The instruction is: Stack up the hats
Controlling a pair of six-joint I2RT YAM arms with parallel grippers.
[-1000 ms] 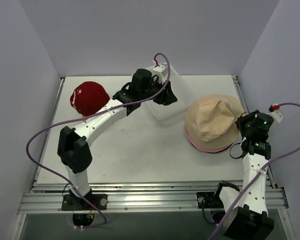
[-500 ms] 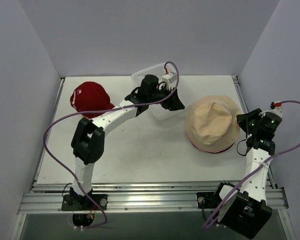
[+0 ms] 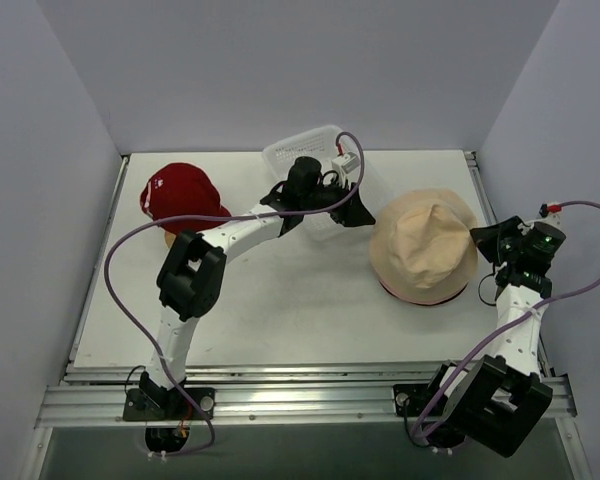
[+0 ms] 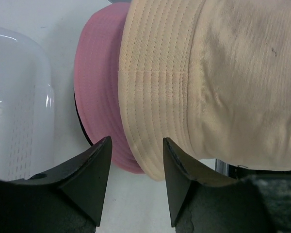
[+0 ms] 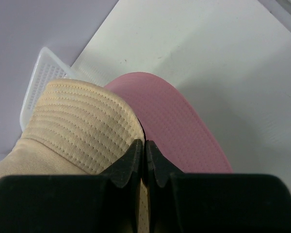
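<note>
Tan hat (image 4: 218,82) just beyond left tool (image 4: 136,148).

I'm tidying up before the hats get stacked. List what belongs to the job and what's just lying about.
Belongs to the job:
tan hat, sitting on the pink hat
red cap, apart at the far left

Just lying about:
basket

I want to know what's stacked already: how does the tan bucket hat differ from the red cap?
The tan fabric bucket hat lies on the right, atop a pink fabric hat; the red fabric cap sits far left with nothing on it. The tan hat is plain, its crown creased; the red cap bears white marks. Both rest crown up.
</note>
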